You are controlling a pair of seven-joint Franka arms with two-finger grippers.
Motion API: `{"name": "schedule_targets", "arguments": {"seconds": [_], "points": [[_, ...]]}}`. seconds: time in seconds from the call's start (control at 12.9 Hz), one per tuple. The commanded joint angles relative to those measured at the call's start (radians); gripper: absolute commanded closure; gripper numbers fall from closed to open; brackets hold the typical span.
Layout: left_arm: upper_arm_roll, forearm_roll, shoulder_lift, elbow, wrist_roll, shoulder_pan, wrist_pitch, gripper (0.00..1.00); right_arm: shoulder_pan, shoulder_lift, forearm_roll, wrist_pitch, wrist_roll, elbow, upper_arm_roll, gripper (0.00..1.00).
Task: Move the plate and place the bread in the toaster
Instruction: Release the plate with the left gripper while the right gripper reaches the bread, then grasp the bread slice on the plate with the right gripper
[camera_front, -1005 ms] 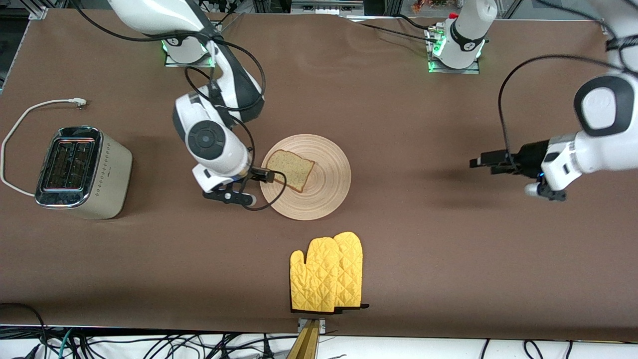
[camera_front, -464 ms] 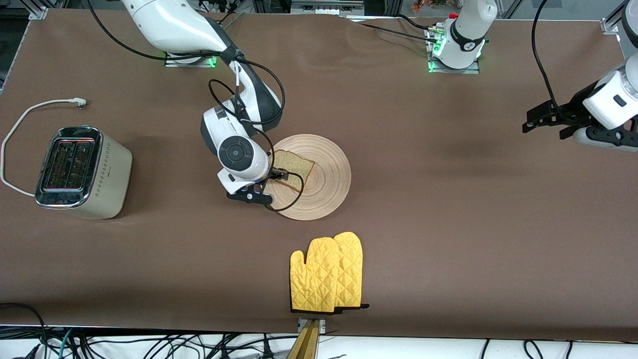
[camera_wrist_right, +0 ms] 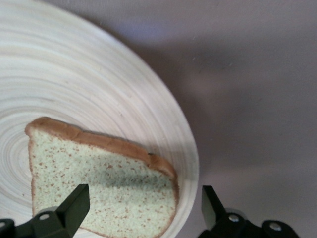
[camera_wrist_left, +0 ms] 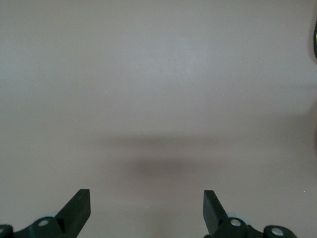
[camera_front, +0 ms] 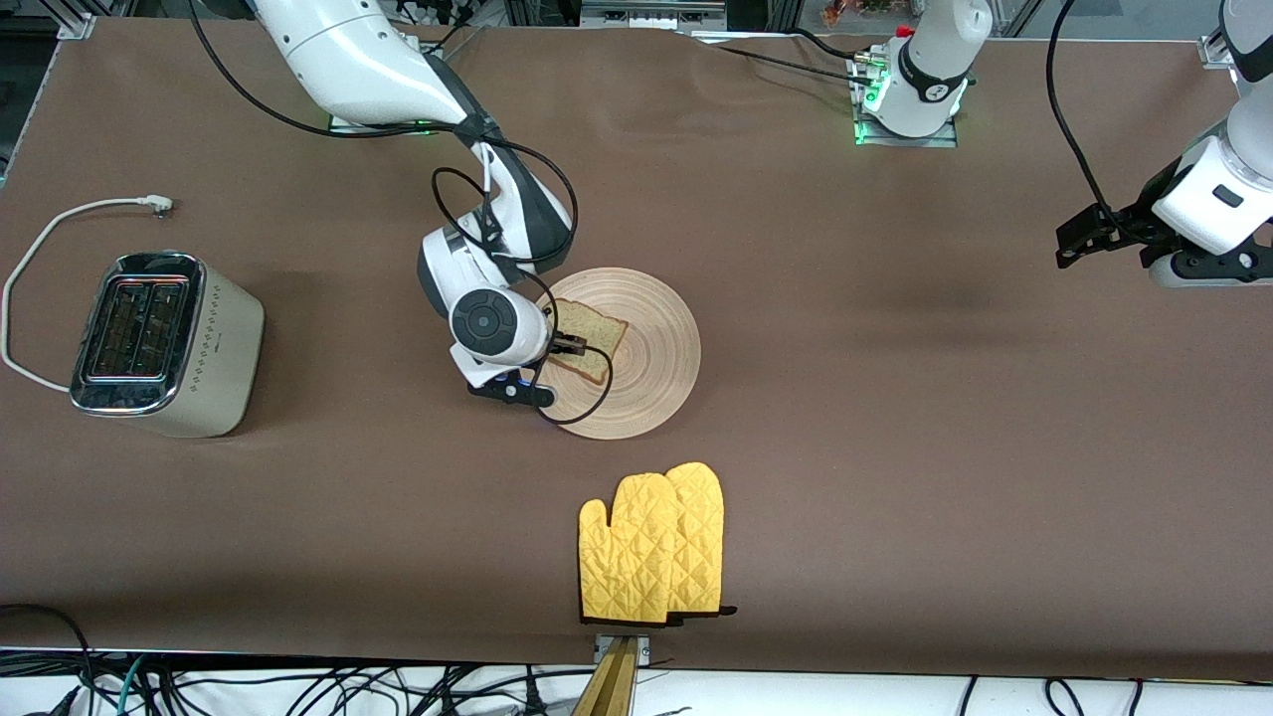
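The bread (camera_front: 594,341) lies flat on the plate (camera_front: 656,358), on the half toward the right arm's end. My right gripper (camera_front: 522,348) is open and hangs over the bread's edge and the plate's rim; its hand hides part of the slice. In the right wrist view the bread (camera_wrist_right: 99,178) and plate (camera_wrist_right: 74,84) show between the open right gripper's (camera_wrist_right: 143,198) fingers, untouched. The toaster (camera_front: 164,343) stands at the right arm's end, both slots up. My left gripper (camera_front: 1079,239) is open and empty over bare table at the left arm's end, shown also in the left wrist view (camera_wrist_left: 146,198).
A pair of yellow oven mitts (camera_front: 651,542) lies nearer to the front camera than the plate. The toaster's white cord (camera_front: 45,239) loops on the table beside it, unplugged. Brown cloth covers the table (camera_front: 895,447).
My right gripper has come down lower over the bread's edge. My left arm has drawn back toward its own end of the table.
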Motion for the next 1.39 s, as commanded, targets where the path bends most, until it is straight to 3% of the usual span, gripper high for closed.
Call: {"name": "schedule_targets", "arguments": {"seconds": [0.0, 0.54, 0.62, 0.85, 0.93, 1.08, 1.31], "points": [[-0.018, 0.029, 0.006, 0.031, -0.01, 0.037, -0.017, 0.0, 0.028, 0.012, 0.016, -0.004, 0.051, 0.007, -0.006, 0.0], [-0.025, 0.017, 0.008, 0.026, 0.008, 0.039, -0.015, 0.0, 0.03, 0.009, 0.016, -0.062, 0.051, 0.006, -0.008, 0.01], [-0.025, 0.017, 0.008, 0.026, 0.008, 0.037, -0.015, 0.0, 0.029, 0.009, 0.016, -0.062, 0.051, 0.004, -0.008, 0.07], [-0.023, 0.017, 0.008, 0.021, 0.01, 0.039, -0.019, 0.0, 0.029, 0.011, 0.018, -0.06, 0.052, 0.003, -0.008, 0.48], [-0.023, 0.017, 0.008, 0.018, 0.011, 0.039, -0.017, 0.0, 0.029, 0.011, 0.018, -0.059, 0.052, 0.003, -0.008, 0.55], [-0.023, 0.017, 0.008, 0.015, 0.011, 0.039, -0.017, 0.0, 0.029, 0.012, 0.018, -0.054, 0.052, 0.003, -0.008, 0.6], [-0.025, 0.017, 0.008, 0.015, 0.011, 0.04, -0.019, 0.0, 0.029, 0.014, 0.018, -0.05, 0.052, 0.001, -0.008, 0.84]]}}
